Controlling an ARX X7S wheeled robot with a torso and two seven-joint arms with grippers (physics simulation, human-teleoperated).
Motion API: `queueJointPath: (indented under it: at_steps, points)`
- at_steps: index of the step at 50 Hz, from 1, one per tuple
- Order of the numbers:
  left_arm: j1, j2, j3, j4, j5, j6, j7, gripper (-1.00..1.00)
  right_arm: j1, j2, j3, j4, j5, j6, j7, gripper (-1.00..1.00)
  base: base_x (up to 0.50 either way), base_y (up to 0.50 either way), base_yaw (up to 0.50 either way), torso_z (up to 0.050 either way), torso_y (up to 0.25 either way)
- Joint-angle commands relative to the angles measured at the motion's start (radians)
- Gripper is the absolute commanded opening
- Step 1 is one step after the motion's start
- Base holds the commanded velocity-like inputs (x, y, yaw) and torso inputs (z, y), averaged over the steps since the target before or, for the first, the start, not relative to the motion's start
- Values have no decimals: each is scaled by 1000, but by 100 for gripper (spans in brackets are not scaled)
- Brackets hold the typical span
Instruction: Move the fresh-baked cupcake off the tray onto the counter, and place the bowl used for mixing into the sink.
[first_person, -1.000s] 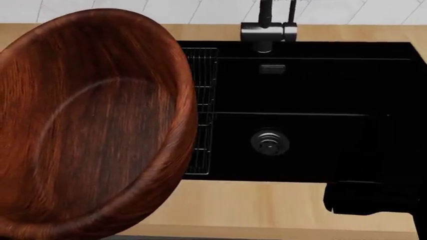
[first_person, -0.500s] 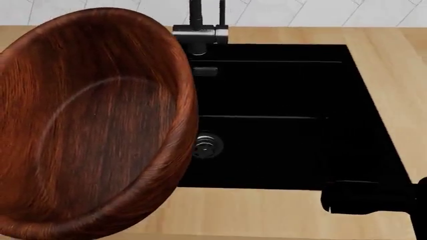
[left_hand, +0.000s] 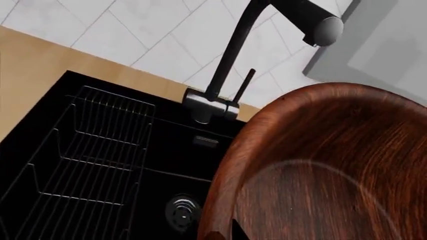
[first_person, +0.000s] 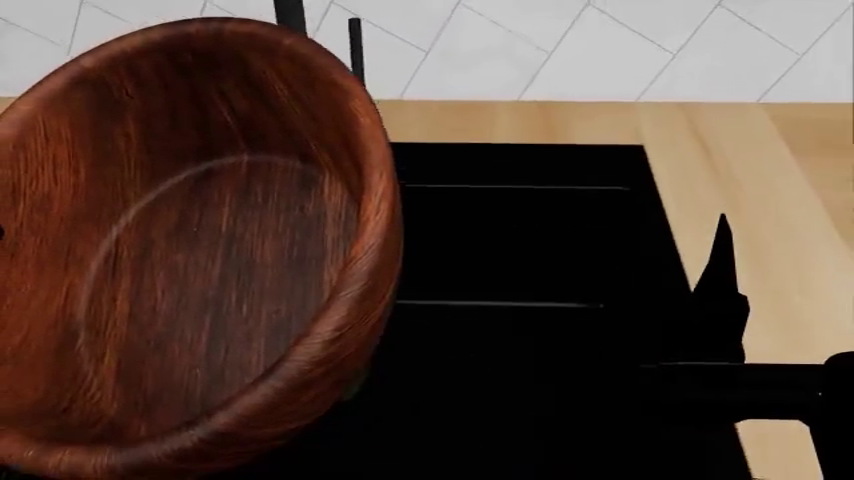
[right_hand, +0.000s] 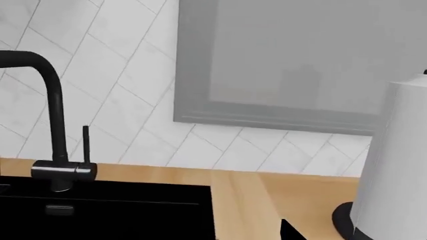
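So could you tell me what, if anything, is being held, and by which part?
The bowl is held up over the sink; the grip point is hidden.

Head: looking down, bowl (first_person: 187, 250) filling close left.
Left wrist: facing sink (left_hand: 80, 165), faucet (left_hand: 227, 65).
Right wrist: facing backsplash; sharing faucet (right_hand: 57, 115).

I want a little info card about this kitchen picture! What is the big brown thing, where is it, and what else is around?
Big brown thing: wooden bowl, tilted, held up close to the head camera
Where: over the left part of the black sink
Sink parts: wire rack, round drain, dark faucet
Counter: tan wood around the sink
Wall: white tiles
Also there: white paper towel roll on the counter
Left claw: hidden, cannot tell how it grips
Right claw: dark shape at the sink's right edge; cannot tell open or shut
Cupcake and tray: not in view
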Motion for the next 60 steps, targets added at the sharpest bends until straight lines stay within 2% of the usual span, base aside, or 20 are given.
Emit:
queueJointPath:
  at_steps: [1, 23, 28, 33, 40, 46, 60]
  points:
    - [-4, -4, -1, 2, -1, 15, 5, -100, -8, -1, 5, -2, -9, -3, -10, 100, 500, -219, 0, 0, 0]
    - [9, -12, -3, 2, 8, 22, 25, -100, 3, -1, -14, 4, -2, -4, 1, 100, 495, -201, 0, 0, 1]
    - [17, -12, 4, 5, 18, 17, 30, -100, 11, 6, -19, 1, 15, -3, 19, 100, 0, 0, 0, 0, 2]
    - [57, -3, 72, -31, -11, -18, 38, -100, -4, 5, -9, -5, 8, -7, 15, 100, 0, 0, 0, 0, 0]
    - [105, 38, 111, -106, 70, -40, 97, -100, -50, -4, 22, -10, -14, -19, -10, 100, 0, 0, 0, 0, 0]
    - [82, 83, 203, -193, 106, -88, 115, -100, -78, -6, 45, -13, -25, -27, -24, 100, 0, 0, 0, 0, 0]
    - [128, 106, 276, -247, 203, -140, 177, -100, -133, -20, 75, -9, -67, -35, -58, 100, 0, 0, 0, 0, 1]
